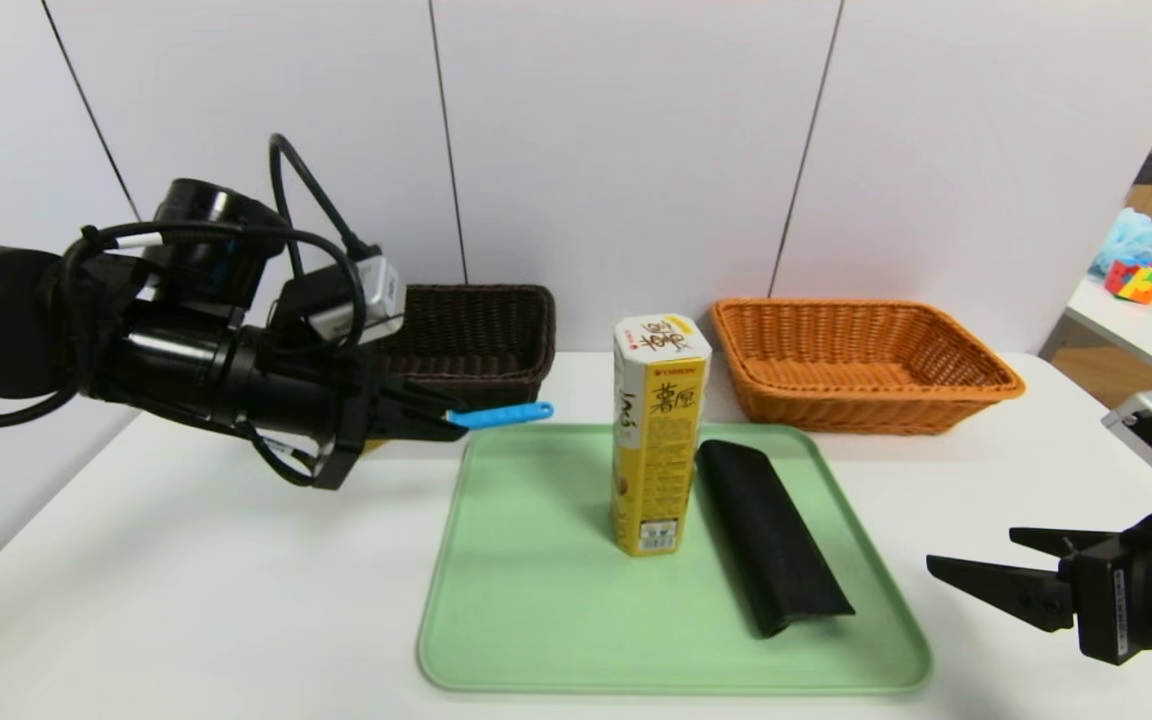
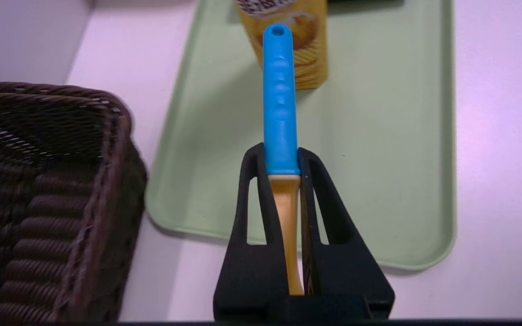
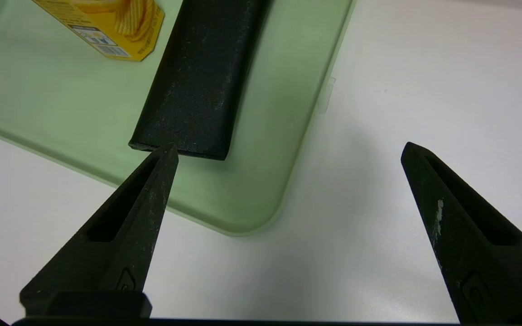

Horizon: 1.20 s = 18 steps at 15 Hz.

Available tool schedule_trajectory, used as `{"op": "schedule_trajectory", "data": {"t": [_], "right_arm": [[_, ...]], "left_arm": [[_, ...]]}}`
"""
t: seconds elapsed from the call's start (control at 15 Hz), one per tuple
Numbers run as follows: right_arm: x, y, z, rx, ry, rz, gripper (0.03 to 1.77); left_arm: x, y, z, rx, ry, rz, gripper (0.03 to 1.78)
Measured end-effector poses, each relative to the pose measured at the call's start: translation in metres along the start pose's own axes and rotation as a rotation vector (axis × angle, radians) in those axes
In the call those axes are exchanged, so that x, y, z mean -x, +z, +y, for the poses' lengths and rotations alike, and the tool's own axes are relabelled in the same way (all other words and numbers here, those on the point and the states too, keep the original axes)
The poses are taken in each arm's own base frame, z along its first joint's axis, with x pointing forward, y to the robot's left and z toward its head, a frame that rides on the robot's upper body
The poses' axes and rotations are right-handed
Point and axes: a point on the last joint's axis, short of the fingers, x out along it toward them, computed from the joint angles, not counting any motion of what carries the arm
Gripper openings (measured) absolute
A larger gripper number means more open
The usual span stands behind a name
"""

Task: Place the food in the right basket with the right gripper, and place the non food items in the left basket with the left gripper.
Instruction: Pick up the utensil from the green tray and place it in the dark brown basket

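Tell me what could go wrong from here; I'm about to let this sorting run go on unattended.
1. The left tool grips the blue-handled utensil at one end, with most of the handle sticking out, so it may swing or catch the brown basket rim when lowered.
2. The chip box stands tall and upright on the green tray; the open right tool could tip it onto the black case beside it.

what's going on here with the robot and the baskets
The left gripper is shut on a blue-handled tool, held in the air beside the dark brown basket. The chip box stands upright on the green tray next to a black case. The right gripper is open, low near the tray's right edge. The orange basket holds nothing visible.
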Motion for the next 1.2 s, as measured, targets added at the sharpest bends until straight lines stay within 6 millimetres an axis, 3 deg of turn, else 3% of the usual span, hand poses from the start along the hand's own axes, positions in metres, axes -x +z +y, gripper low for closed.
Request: {"op": "schedule_trajectory", "data": {"t": [0.27,0.6,0.93,1.2], "right_arm": [[-0.001,-0.002,0.0,-0.003,-0.002,0.009,1.7],[-0.001,-0.005,-0.001,-0.007,-0.005,0.017,1.7],[-0.003,-0.005,-0.002,-0.01,-0.009,0.023,1.7],[-0.004,-0.009,-0.003,-0.016,-0.012,0.04,1.7]], "left_arm": [[0.012,0.013,0.028,-0.016,0.087,-0.031,0.16],[0.01,0.013,0.072,-0.029,0.141,-0.027,0.16],[0.003,-0.003,0.113,-0.058,0.153,0.012,0.16],[-0.006,-0.035,0.137,-0.037,0.151,0.048,0.16]]}}
